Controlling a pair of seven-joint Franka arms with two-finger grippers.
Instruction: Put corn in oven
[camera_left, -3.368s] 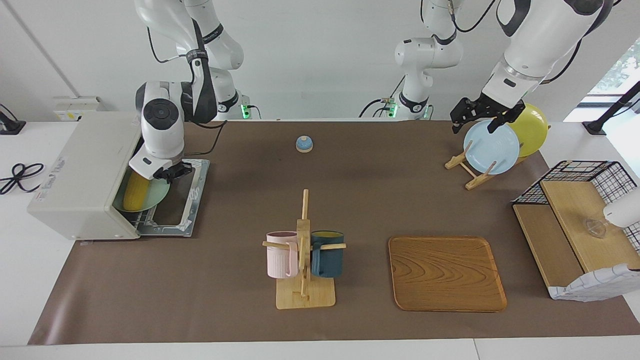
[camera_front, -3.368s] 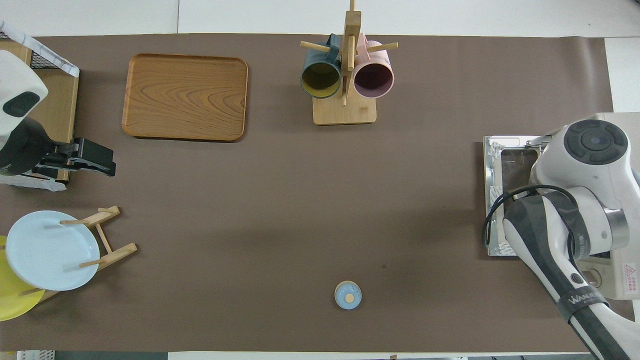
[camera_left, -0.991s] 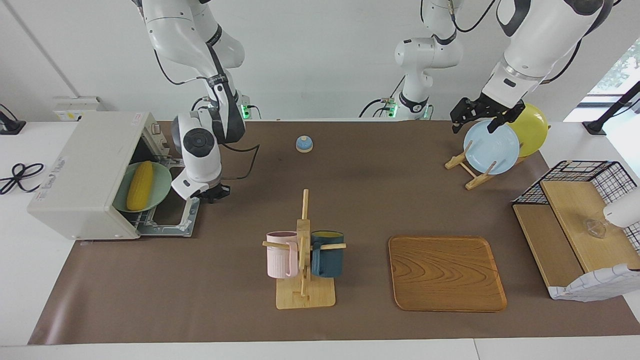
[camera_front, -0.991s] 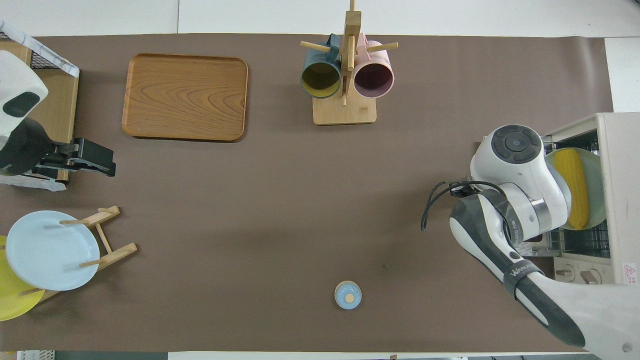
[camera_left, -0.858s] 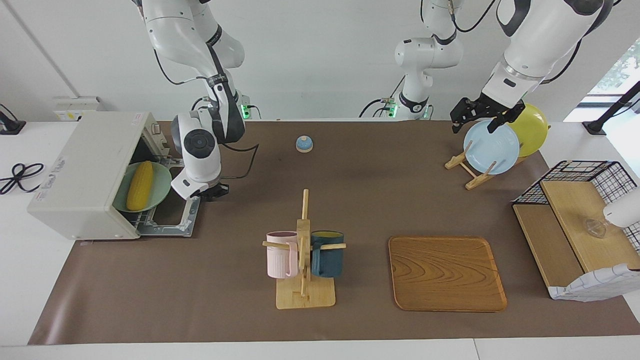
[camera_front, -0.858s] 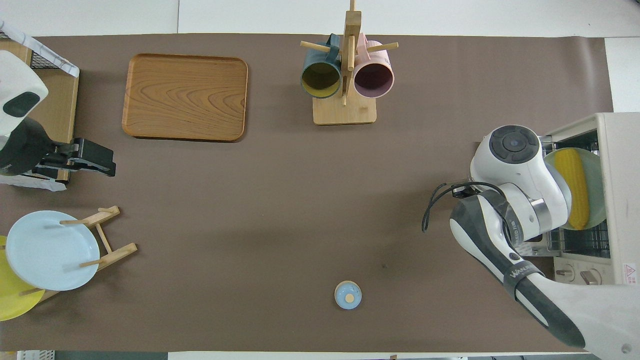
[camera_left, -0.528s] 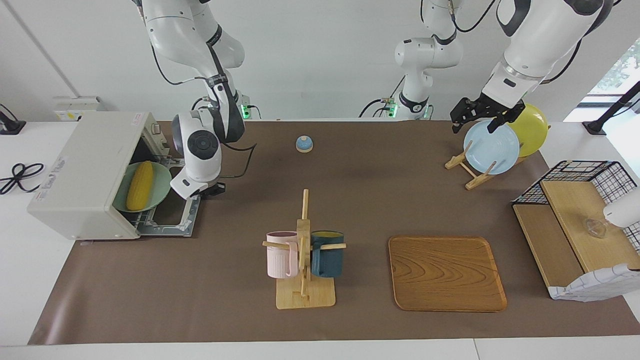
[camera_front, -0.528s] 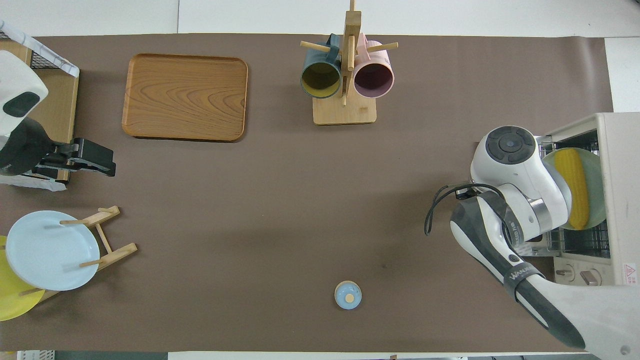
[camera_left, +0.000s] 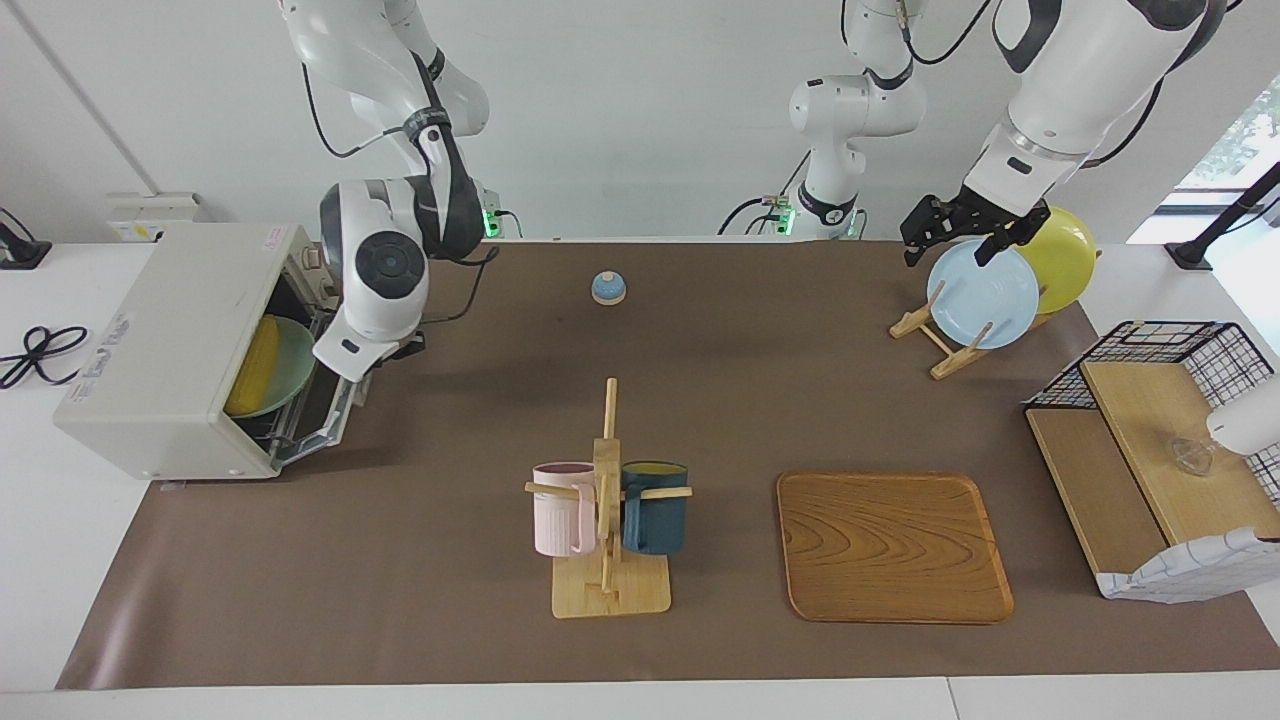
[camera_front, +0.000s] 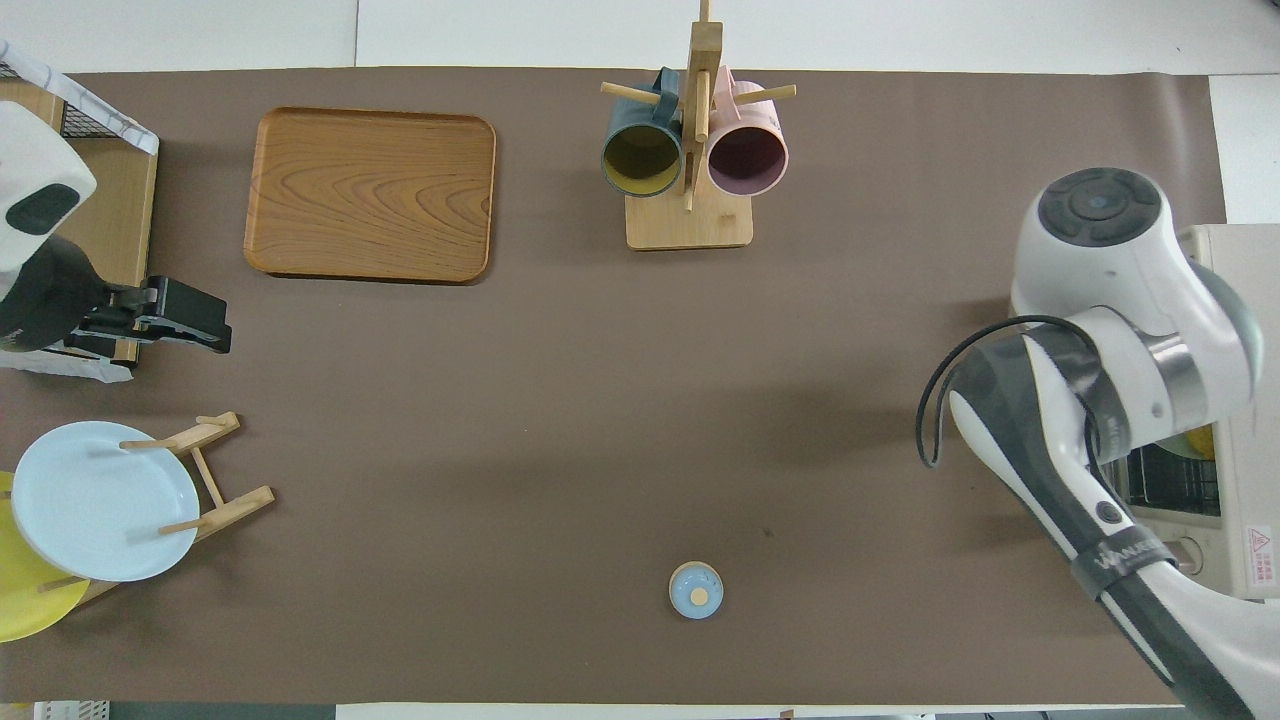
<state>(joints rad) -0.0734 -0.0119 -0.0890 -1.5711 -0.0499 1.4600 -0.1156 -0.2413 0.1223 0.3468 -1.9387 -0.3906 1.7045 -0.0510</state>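
Since the earlier frames the right arm has swung its wrist up toward the oven (camera_left: 175, 345), and the drop-down door (camera_left: 330, 420), flat on the tabletop (camera_left: 700, 400) a second ago, now stands half raised. The right hand (camera_left: 395, 348) sits at the door's upper edge, mostly hidden under the wrist, its fingers pressed together; whether it touches the door cannot be told. Inside the oven the corn (camera_left: 255, 370) lies on a pale green plate (camera_left: 285, 365) on the rack, partly hidden by the oven's wall and the rising door.

The left hand (camera_left: 950, 232) waits with fingers spread above a light blue plate (camera_left: 982, 295) and a yellow plate (camera_left: 1062, 258) standing in a wooden plate rack (camera_left: 945, 345) at the left arm's end of the tabletop.

A small blue bell (camera_left: 608, 287) sits close to the robots. A mug tree (camera_left: 608, 500) with a pink and a dark blue mug and a wooden tray (camera_left: 893, 548) lie farther from them.
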